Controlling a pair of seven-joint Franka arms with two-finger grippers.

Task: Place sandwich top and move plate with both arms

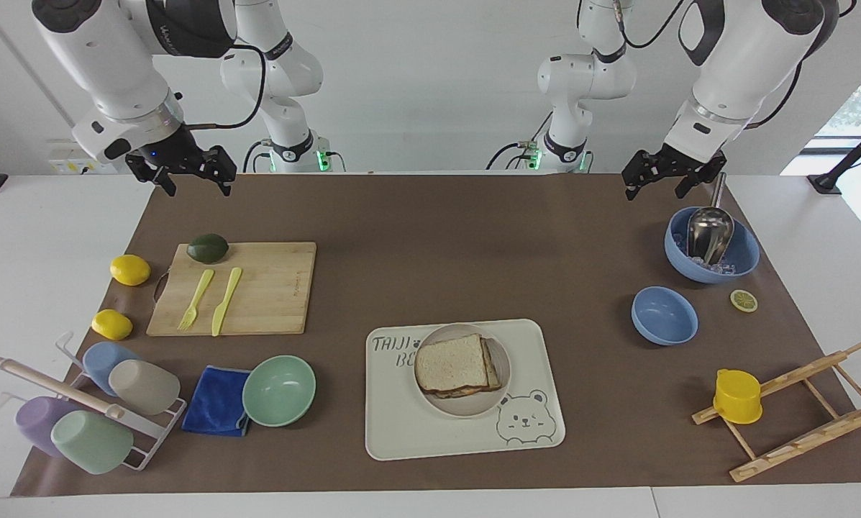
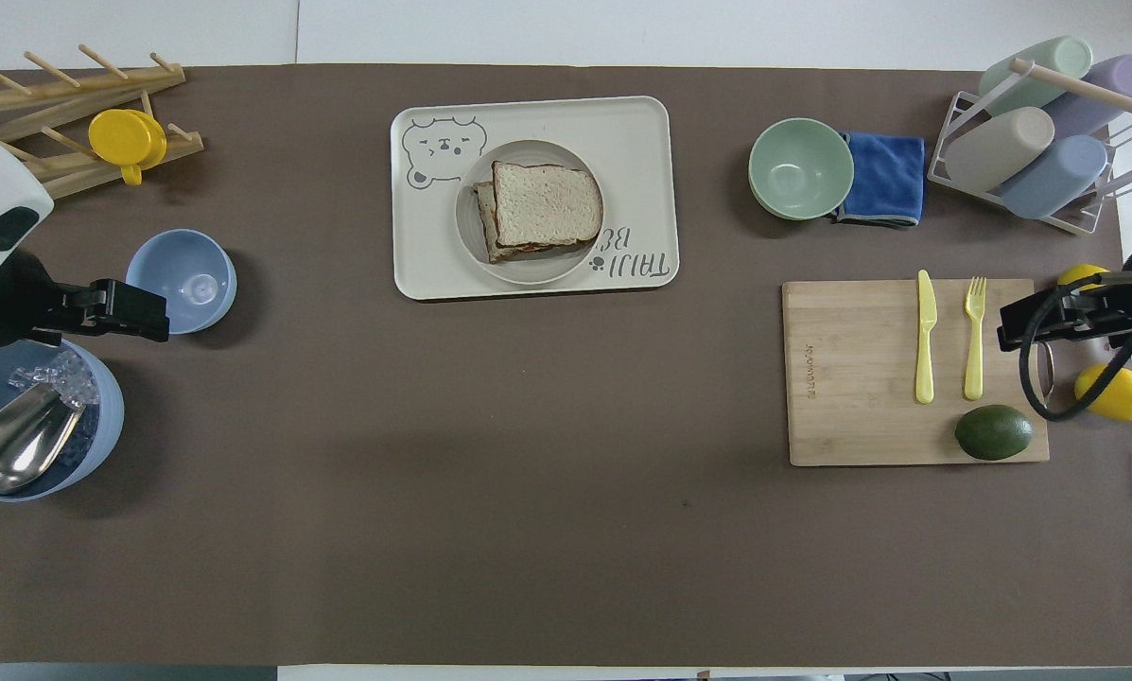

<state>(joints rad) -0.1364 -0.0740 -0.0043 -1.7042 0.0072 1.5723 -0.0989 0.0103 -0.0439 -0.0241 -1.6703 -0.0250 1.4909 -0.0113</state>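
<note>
The sandwich top (image 1: 450, 363) (image 2: 547, 203) lies flat on the stacked sandwich on the plate (image 1: 466, 409) (image 2: 537, 271). The plate sits on the cream bear-printed tray (image 1: 401, 432) (image 2: 641, 132). My left gripper (image 1: 657, 183) (image 2: 154, 322) hangs open and empty in the air over the brown mat, beside the blue ice bowl (image 1: 743, 259). My right gripper (image 1: 196, 181) (image 2: 1010, 333) hangs open and empty over the mat's edge by the cutting board (image 1: 272, 288). Both are well apart from the plate.
A metal scoop (image 1: 709, 234) rests in the ice bowl. A smaller blue bowl (image 1: 664, 315), a lemon slice (image 1: 744, 300), and a wooden rack with a yellow cup (image 1: 737, 396) are at the left arm's end. A mint bowl (image 1: 279, 390), blue cloth, cup rack, lemons, avocado, fork and knife are at the right arm's end.
</note>
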